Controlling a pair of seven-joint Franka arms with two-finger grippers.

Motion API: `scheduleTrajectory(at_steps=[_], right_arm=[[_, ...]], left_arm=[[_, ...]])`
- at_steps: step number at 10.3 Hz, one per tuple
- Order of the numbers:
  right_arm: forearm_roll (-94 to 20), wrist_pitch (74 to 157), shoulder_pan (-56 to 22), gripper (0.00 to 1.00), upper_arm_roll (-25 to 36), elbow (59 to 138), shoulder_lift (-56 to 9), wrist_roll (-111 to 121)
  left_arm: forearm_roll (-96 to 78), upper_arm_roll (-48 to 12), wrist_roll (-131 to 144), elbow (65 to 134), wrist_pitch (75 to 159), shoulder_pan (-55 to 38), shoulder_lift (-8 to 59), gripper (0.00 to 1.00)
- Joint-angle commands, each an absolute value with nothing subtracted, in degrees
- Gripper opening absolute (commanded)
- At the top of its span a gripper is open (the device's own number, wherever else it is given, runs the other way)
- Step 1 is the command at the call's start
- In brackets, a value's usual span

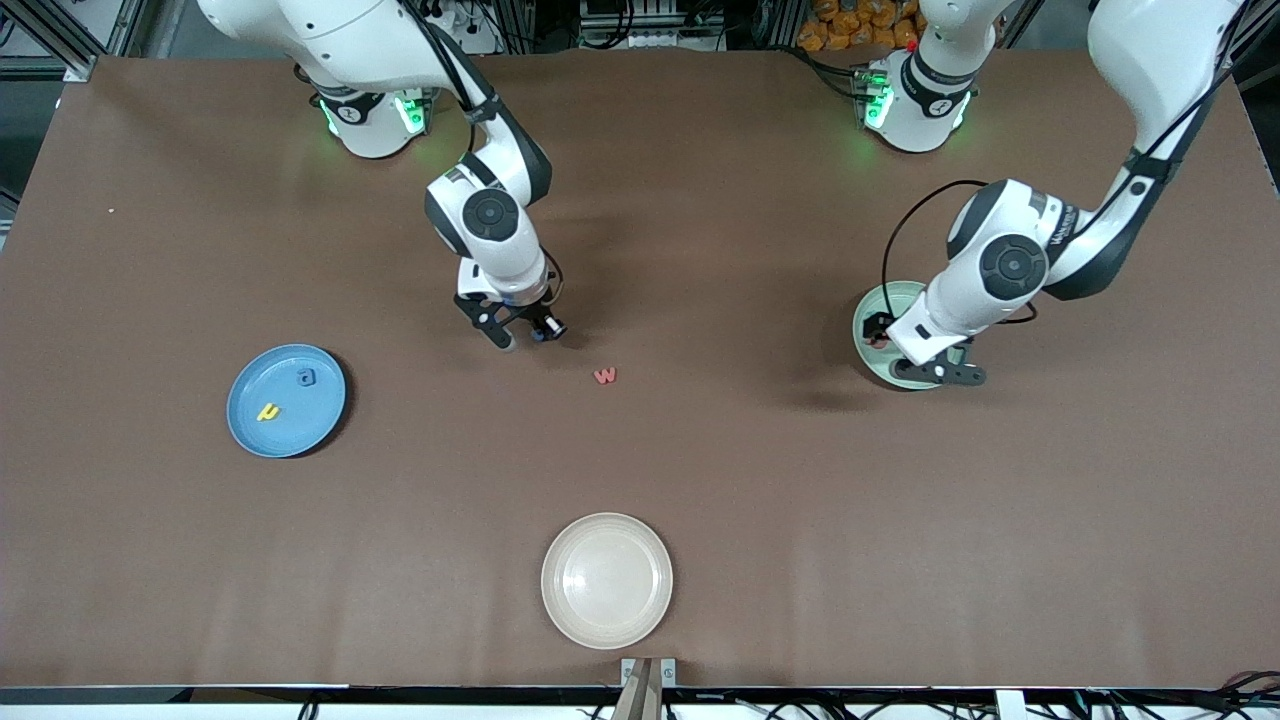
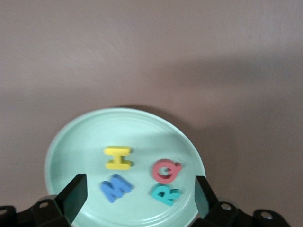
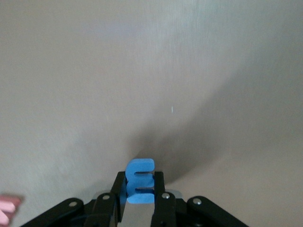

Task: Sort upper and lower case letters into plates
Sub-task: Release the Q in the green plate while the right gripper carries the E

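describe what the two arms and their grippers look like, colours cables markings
Both arms have glossy white shells with dark grey joint bands and round dark caps on the wrist joints. Green lights glow at both bases. A black cable loops beside the left arm's wrist, and a thinner one runs down the right arm. The left gripper and right gripper are black, with flat black fingers.

1. I'm in a robotics lab: my two white arms bolted to a big brown-covered table [image 1: 700,480].
2. Aluminium frame struts [image 1: 60,40] and cables [image 1: 640,25] line the table's edge by my bases.
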State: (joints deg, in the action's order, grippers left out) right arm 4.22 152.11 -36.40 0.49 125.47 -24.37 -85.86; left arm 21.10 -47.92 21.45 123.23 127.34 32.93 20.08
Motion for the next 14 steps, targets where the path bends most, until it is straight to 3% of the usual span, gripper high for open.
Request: scheduleTrajectory(at_steps=[1,4,7,9,11,12,13,14], right_arm=[[10.8,145.5,-36.1,0.00,5.8,122.4,-22.3,-85.9],[13.4,143.4,-28.9,0.00,8.3,122.1,-22.1,-76.4],[17.9,143.4,-23.1,0.00,12.0,121.6,-22.1,-71.1],[23.1,138.0,-22.7,0.00,16.9,118.2,-22.3,-68.2],[23.3,134.1,-19.1,0.00,16.9,116.9,-22.2,-62.1],[23.2,133.9,-19.0,0.23,16.8,116.9,-22.3,-62.7],[22.7,134.1,-19.3,0.99,16.8,116.9,-22.2,-64.5],[22.7,133.8,-20.5,1.00,16.5,116.8,-22.0,-67.6]], left_arm=[[17.8,-48.3,20.0,109.6,115.4,30.6,19.5,1.00],[17.8,-48.0,16.9,99.2,110.7,29.6,20.5,1.00],[18.5,-48.3,16.6,86.9,99.2,26.4,20.3,1.00],[17.8,-48.6,16.4,84.4,95.4,26.5,18.4,1.00],[15.6,-49.6,16.3,79.2,93.0,27.1,17.1,1.00],[15.5,-49.2,16.3,77.4,91.0,27.0,17.1,1.00],[16.1,-49.0,16.3,77.5,89.3,27.2,16.9,1.00],[16.3,-47.8,16.3,77.7,88.9,27.7,15.1,1.00]])
